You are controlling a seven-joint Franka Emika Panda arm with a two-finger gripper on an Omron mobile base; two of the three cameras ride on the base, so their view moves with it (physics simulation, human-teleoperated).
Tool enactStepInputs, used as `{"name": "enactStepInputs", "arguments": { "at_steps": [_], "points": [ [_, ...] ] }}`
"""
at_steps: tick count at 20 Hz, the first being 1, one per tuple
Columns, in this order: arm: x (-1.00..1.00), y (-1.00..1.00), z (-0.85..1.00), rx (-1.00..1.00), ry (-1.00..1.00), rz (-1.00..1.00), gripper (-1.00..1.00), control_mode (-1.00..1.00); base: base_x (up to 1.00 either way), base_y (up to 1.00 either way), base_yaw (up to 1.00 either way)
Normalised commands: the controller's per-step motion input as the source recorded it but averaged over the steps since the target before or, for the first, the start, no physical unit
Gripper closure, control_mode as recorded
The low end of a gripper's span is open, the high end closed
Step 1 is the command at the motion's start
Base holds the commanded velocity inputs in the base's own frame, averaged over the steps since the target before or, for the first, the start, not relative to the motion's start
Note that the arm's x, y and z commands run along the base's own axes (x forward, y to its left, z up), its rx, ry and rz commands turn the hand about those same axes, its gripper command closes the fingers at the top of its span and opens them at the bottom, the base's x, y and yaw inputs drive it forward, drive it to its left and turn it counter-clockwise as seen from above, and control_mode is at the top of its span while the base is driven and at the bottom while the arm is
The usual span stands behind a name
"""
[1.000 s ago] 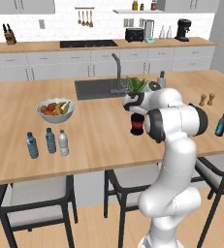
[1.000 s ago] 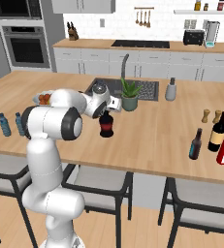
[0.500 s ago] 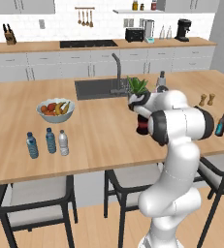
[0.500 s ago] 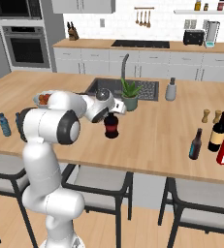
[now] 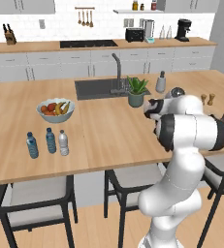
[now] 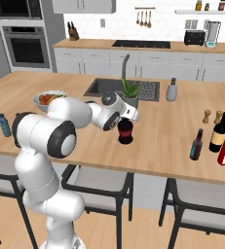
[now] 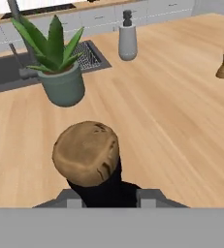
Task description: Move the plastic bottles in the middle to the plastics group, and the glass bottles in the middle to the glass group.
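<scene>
squat dark bottle (image 6: 125, 132) with the red label now sits further right over the island counter (image 6: 172, 146) than a second ago, carried towards the tall wine bottle (image 6: 219, 132), so one glass bottle is on its way to its group. pincer (image 7: 104, 196) is nearly closed, clamped on the neck under the cork (image 7: 87, 153).

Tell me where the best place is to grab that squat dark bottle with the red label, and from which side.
Grip the squat dark bottle at its narrow neck, just under the cork top, coming from the robot's side, slanting downward. It hangs upright just above the island counter; its round body looks too wide for the fingers, while the neck fits between them. The gripper is placed there now, shut on the neck.
</scene>
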Motion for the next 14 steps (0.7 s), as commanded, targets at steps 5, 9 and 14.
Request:
{"name": "enactStepInputs", "arguments": {
  "at_steps": [5, 9, 14],
  "points": [
    [-0.24, -0.76, 0.19, 0.0, 0.06, -0.32, 1.0, -1.0, 0.0, 0.0, 0.0],
    [-0.03, -0.77, 0.09, 0.0, 0.1, -0.29, 1.0, -1.0, 0.0, 0.0, 0.0],
    [-0.01, -0.64, 0.02, 0.0, 0.03, -0.14, 1.0, -1.0, 0.0, 0.0, 0.0]
  ]
}}
